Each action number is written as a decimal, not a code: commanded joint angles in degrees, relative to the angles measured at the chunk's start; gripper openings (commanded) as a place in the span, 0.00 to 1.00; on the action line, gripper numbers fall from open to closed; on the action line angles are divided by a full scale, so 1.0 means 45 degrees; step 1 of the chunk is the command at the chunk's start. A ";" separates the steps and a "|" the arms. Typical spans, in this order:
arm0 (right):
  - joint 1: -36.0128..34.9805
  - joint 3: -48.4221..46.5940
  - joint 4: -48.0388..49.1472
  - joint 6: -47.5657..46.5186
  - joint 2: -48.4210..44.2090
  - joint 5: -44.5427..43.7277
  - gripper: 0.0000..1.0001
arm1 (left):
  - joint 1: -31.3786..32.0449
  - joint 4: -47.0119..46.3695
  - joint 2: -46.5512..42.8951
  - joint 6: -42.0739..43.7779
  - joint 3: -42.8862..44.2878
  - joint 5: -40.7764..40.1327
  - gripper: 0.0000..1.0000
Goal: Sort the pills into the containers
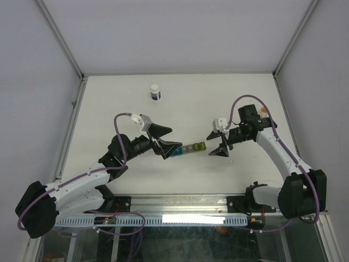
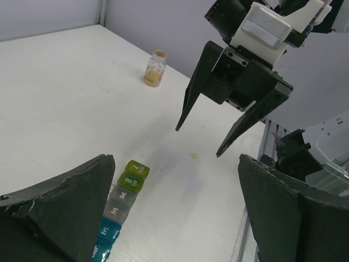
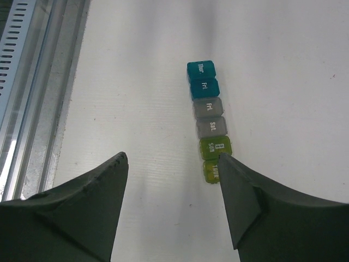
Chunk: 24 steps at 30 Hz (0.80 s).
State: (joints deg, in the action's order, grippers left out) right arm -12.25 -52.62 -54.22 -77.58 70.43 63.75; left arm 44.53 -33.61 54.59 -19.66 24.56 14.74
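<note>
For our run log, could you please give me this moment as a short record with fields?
containers: one strip flat on the table, labelled lids look shut
pill: one loose on the table, beyond the strip's yellow-green end
left gripper: open, high above the table
right gripper: open, tips well above the table
vial: upright, orange contents
bottle: white cap, upright, towards the table's far edge

The containers (image 3: 209, 121) carry weekday labels on their lids. From the strip's left end, the first teal lid (image 3: 200, 69) reads "Thur", the second teal lid (image 3: 204, 86) "Fri", the first grey lid (image 3: 208, 107) "Fri", the second grey lid (image 3: 211, 126) "Sat" and the green lid (image 3: 216, 146) "Sun". The print on the rightmost yellow-green lid (image 3: 211, 171) is partly hidden and unclear.
</note>
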 commanded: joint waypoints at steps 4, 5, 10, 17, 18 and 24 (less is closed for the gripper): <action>0.0447 -0.0315 -0.0655 -0.0709 -0.0485 0.0807 0.69 | -0.0081 -0.0447 -0.1188 -0.0165 -0.0153 -0.1044 0.99; 0.0495 -0.0377 -0.0758 -0.0692 -0.0468 0.0804 0.69 | -0.0085 -0.0416 -0.1288 -0.0146 -0.0163 -0.1066 0.99; 0.0629 -0.0892 -0.1091 -0.0302 -0.0463 0.0639 0.69 | -0.0089 -0.0332 -0.1782 -0.0228 -0.0046 -0.1000 0.99; 0.0637 -0.4340 0.0242 0.6326 -0.0515 -0.2297 0.68 | -0.0336 0.1344 -0.2431 0.0262 0.1633 -0.1154 0.99; 0.0675 -0.4910 0.0453 0.7272 -0.0510 -0.2963 0.68 | -0.0403 0.1736 -0.2327 0.0301 0.2070 -0.1104 0.99; 0.1100 -0.7326 0.1445 1.1001 -0.0845 -0.4470 0.80 | -0.0546 0.4581 -0.1278 0.0480 0.5616 -0.0802 0.99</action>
State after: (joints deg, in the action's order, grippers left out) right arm -8.71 -79.31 -52.47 -44.75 69.36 49.54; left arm 42.63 -20.40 47.07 -18.81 39.77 10.61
